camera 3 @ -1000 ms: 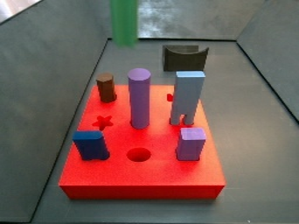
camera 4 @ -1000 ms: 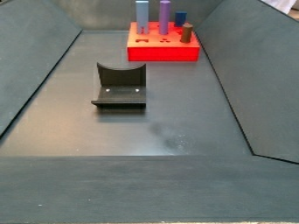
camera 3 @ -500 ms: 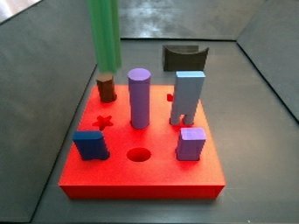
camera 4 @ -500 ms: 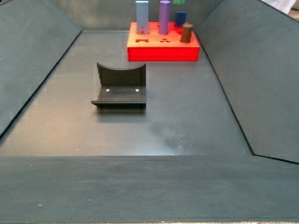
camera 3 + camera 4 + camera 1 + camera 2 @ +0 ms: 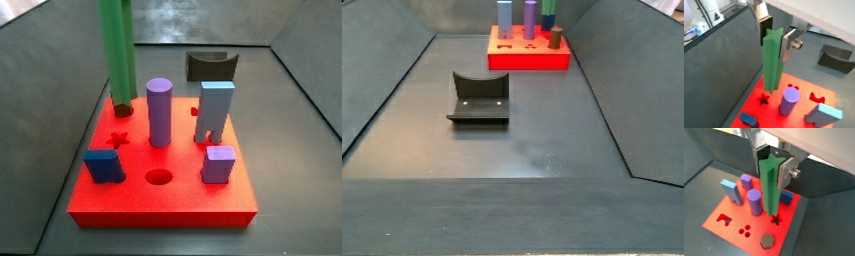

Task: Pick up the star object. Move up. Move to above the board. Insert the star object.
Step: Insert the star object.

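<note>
A: Where's the tool (image 5: 775, 34)?

B: Above the red board (image 5: 181, 190), at its back left part as a side view shows it. The tool body itself is out of frame in both side views. Both wrist views show it; the silver fingers (image 5: 785, 171) are clamped on the top end of the green star rod (image 5: 771, 65).

A: Rod orientation?

B: Upright, hanging straight down from the tool. In a side view the rod (image 5: 116, 52) runs from the top edge down to the back left of the board, its lower end just in front of the brown peg (image 5: 123, 108). Can't tell if the tip touches anything.

A: And the star hole?

B: In a wrist view the star hole (image 5: 764, 98) sits near the rod's lower end, open and unfilled. It also shows on the board's left side (image 5: 119, 140) in a side view, nearer the camera than the rod's end.

A: What else is on the board?

B: Purple cylinder (image 5: 159, 112) mid-board, light blue pillar (image 5: 214, 112) to its right, dark blue block (image 5: 103, 165) front left, small lilac block (image 5: 219, 164) front right, round hole (image 5: 160, 178) between those two. All upright.

A: Fixture?

B: Dark bracket (image 5: 481, 98) on the grey tabletop (image 5: 516, 150), well apart from the board (image 5: 528, 58).
</note>
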### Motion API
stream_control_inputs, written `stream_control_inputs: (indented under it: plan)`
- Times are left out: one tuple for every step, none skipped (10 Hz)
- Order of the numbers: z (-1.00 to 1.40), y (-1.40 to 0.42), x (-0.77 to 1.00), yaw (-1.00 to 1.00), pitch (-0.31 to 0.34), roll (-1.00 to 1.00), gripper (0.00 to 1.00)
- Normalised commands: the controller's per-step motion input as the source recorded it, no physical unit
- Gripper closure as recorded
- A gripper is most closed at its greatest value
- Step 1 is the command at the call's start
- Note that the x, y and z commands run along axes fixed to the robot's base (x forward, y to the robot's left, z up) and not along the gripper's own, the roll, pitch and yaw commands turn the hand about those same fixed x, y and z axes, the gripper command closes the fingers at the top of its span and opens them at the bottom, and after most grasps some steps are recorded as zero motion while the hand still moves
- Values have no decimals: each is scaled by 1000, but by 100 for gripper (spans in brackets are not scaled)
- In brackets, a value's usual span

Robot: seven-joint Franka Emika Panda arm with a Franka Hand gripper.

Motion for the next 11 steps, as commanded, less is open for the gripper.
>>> stream_control_inputs:
  plan:
    - [-189,0,-229,-554,0,0,100]
    - [-23,0,0,0,0,0,100]
    - [-137,-191,0,-866,37,26,100]
    - [-163,-169,0,-929,36,31,100]
    - [-211,-131,0,-949,29,0,100]
    - [-183,-131,83,-814,0,-21,100]
    - [0,0,14,-31,0,-6,100]
    - [-83,0,6,0,10,0,100]
    - [-409,0,49,-71,1,-21,100]
    - [-89,-9,6,0,0,0,100]
    - [-443,-134,317,-86,10,0,100]
